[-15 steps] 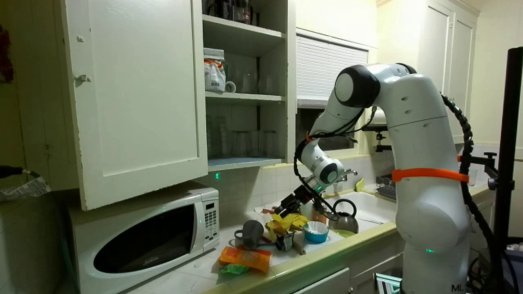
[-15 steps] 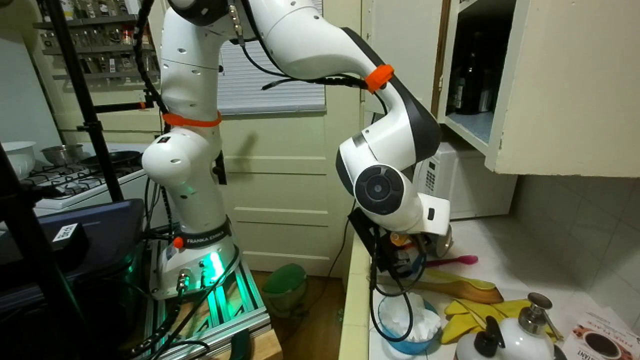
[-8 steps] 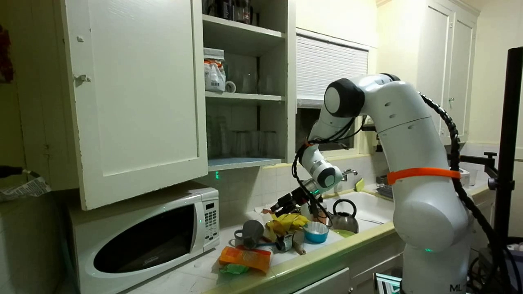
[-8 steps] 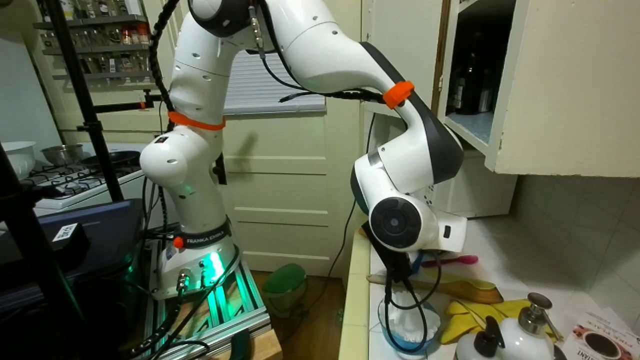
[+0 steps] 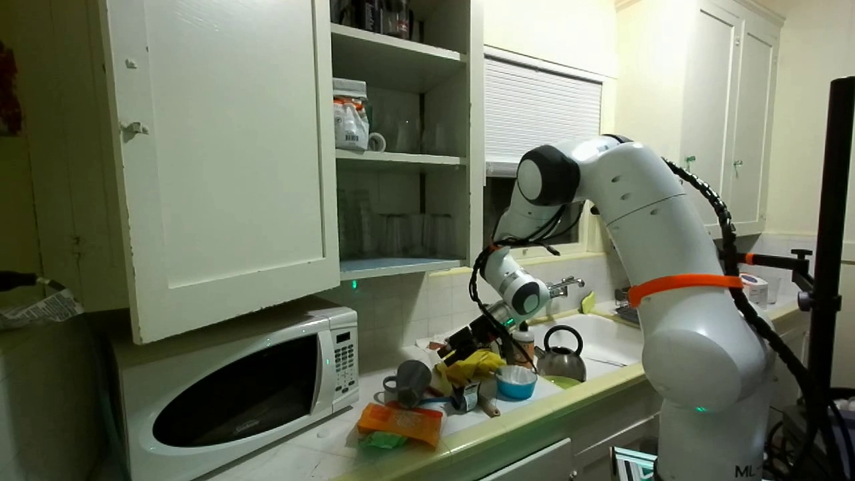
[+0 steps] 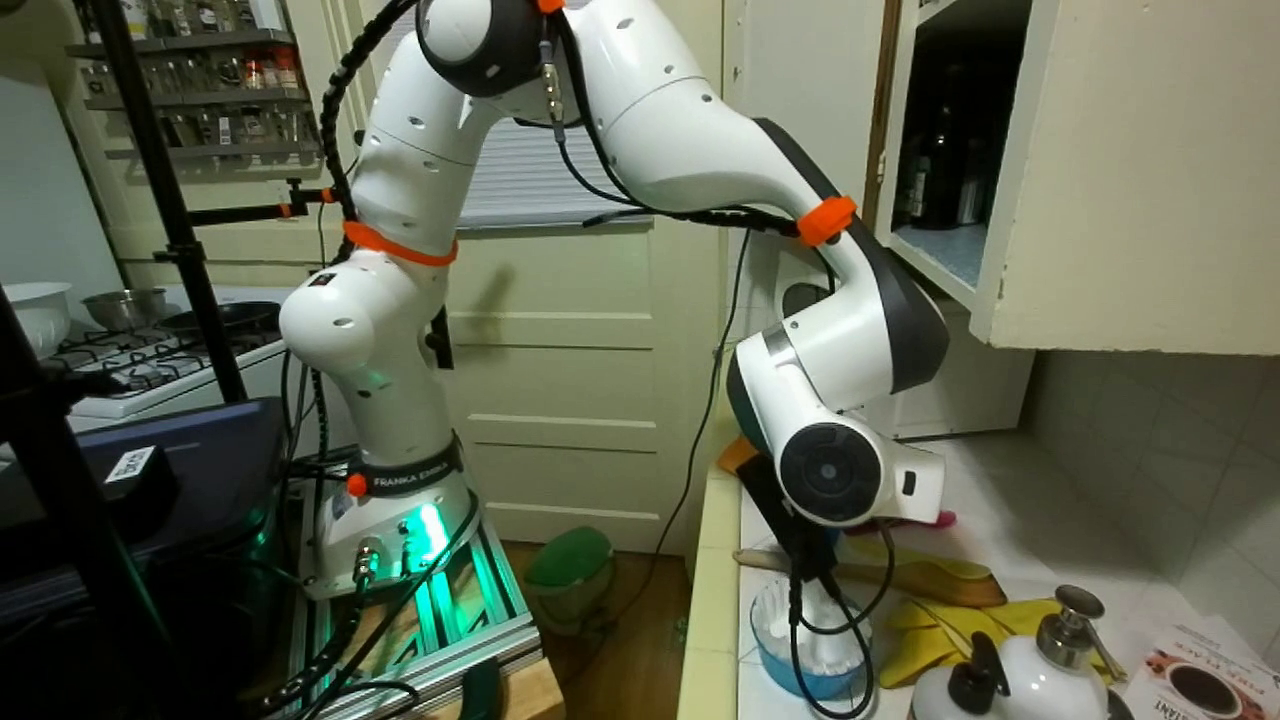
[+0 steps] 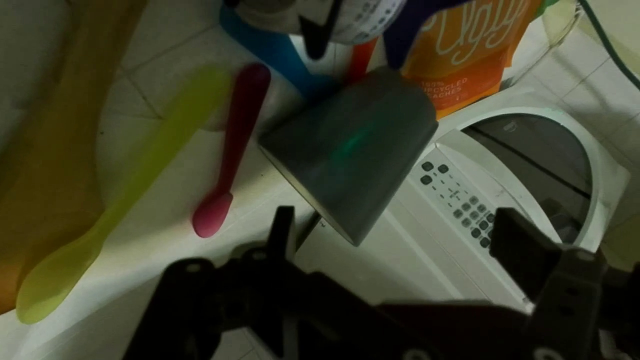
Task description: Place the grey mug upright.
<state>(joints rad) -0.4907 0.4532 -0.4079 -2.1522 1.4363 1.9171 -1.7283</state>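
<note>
arm (image 6: 690, 150): glossy white, rounded segments, small dark recesses dotted over them; joint shell (image 5: 564, 175) right of centre in an exterior view, black with a white disc (image 5: 530, 182); orange bands (image 6: 400, 246) in both exterior views; ribbed black cable (image 6: 332, 120), upper left; looser black wires (image 6: 796, 610) lower right, below a round black button pad (image 6: 830, 473); white base (image 6: 425, 535) lit teal, black collar (image 6: 405, 482) lettered FRANKA; claw (image 7: 392, 225), bottom of the wrist view: matte black, round screw heads (image 7: 416, 355)
</note>
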